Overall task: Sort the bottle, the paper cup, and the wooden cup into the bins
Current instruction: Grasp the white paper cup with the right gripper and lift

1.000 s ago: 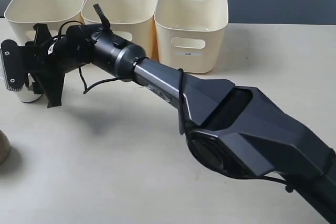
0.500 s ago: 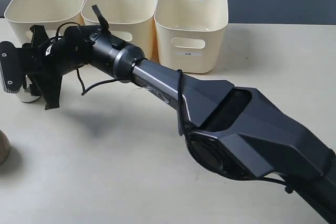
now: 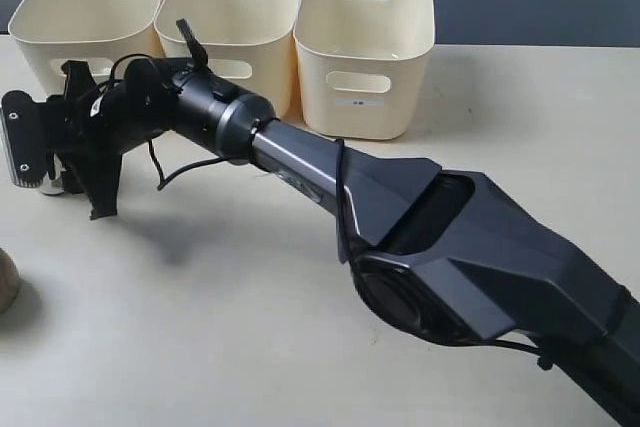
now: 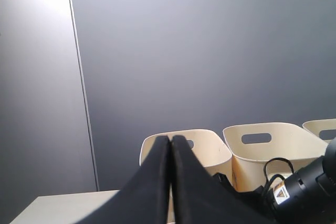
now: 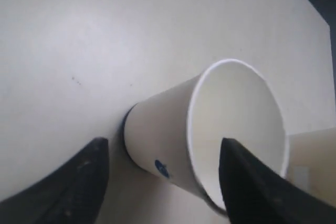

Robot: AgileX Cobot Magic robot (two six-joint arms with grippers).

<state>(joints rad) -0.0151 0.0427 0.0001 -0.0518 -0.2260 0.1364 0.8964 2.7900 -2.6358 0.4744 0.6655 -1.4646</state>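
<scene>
With my right end effector (image 5: 160,182) open astride the paper cup (image 5: 205,135) on the table (image 5: 79,40), one finger over its mouth, an off-centre closure could crush or tip it; left end effector (image 4: 171,142) closed, empty.

The flat, pale beige bench (image 3: 200,347) spans the foreground with a matte surface. Behind it stands a plain dark grey wall (image 4: 210,51), marked by one thin vertical seam (image 4: 79,77).
</scene>
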